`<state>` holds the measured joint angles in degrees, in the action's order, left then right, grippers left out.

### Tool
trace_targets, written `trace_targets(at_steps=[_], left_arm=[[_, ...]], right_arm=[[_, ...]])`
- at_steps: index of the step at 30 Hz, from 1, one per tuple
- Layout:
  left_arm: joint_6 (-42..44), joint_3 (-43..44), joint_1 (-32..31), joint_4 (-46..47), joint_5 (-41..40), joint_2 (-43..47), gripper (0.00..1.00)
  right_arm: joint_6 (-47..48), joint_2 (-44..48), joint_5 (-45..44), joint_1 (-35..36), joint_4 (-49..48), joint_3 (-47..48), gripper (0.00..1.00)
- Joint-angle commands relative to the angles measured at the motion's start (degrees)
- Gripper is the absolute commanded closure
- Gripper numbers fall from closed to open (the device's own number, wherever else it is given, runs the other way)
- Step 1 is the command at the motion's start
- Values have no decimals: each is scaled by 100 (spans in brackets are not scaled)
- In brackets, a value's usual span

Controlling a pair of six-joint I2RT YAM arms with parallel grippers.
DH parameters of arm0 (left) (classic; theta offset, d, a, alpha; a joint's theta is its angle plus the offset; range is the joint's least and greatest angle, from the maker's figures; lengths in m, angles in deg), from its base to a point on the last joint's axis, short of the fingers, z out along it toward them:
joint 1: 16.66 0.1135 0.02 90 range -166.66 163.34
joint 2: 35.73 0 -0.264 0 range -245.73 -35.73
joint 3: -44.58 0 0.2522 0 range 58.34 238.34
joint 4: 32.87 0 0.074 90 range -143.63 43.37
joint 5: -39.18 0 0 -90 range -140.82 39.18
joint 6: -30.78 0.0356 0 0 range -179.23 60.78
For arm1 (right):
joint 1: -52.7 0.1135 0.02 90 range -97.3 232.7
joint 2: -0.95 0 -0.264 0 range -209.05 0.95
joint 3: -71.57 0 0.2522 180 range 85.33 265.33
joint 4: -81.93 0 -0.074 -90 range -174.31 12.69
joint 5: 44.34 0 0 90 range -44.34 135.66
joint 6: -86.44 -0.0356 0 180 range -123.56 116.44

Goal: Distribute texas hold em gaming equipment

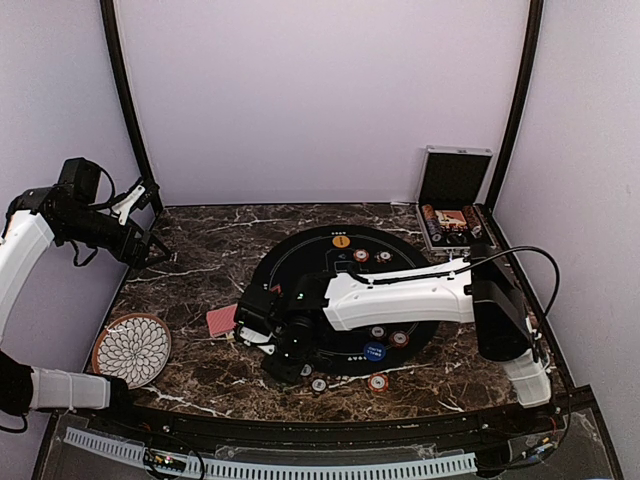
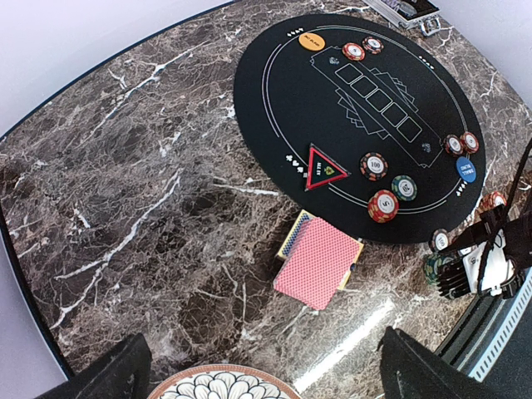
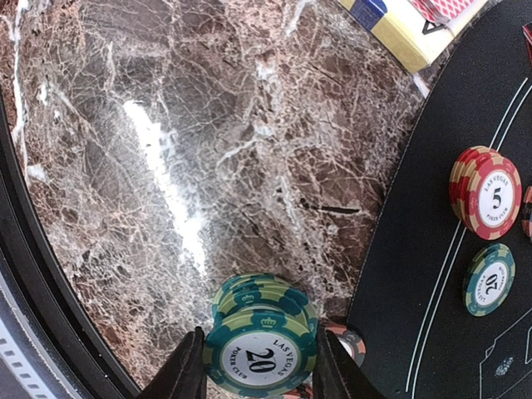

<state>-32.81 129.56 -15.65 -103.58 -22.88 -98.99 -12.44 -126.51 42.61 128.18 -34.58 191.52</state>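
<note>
One green chip stack (image 3: 262,320) in right tool (image 3: 259,366), red chip (image 3: 356,342) half hidden behind.

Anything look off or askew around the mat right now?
The green chip stack in the right end effector looks staggered, not flush. The red-backed cards lie crookedly on the marble table, off the black mat.

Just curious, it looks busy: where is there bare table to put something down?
Bare marble lies left of the black mat, beyond the red-backed cards and the plate. The mat's near edge is crowded: chips and the right gripper gripping a green chip stack.
</note>
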Motion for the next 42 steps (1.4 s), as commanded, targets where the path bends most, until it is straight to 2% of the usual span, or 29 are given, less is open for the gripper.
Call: trace_targets(at_steps=[1, 12, 18, 25, 31, 37, 42], left_arm=[[70, -20, 18, -79, 26, 103, 1], [80, -33, 21, -80, -18, 112, 1], [83, -34, 21, -80, -7, 104, 1], [74, -23, 19, -74, 21, 95, 1], [81, -41, 20, -88, -11, 131, 1], [76, -38, 23, -89, -2, 130, 1], [70, -38, 21, -85, 33, 114, 1]], right_arm=[[-60, 167, -126, 36, -154, -119, 78], [-20, -112, -135, 32, -209, 35, 77], [-99, 177, -291, -115, -86, 93, 80], [-198, 729, -530, -906, -8, 117, 82], [-303, 893, -804, -1877, -111, 51, 85], [-349, 546, -888, -2786, -394, 284, 84], [-375, -73, -760, -3233, -585, 875, 83]])
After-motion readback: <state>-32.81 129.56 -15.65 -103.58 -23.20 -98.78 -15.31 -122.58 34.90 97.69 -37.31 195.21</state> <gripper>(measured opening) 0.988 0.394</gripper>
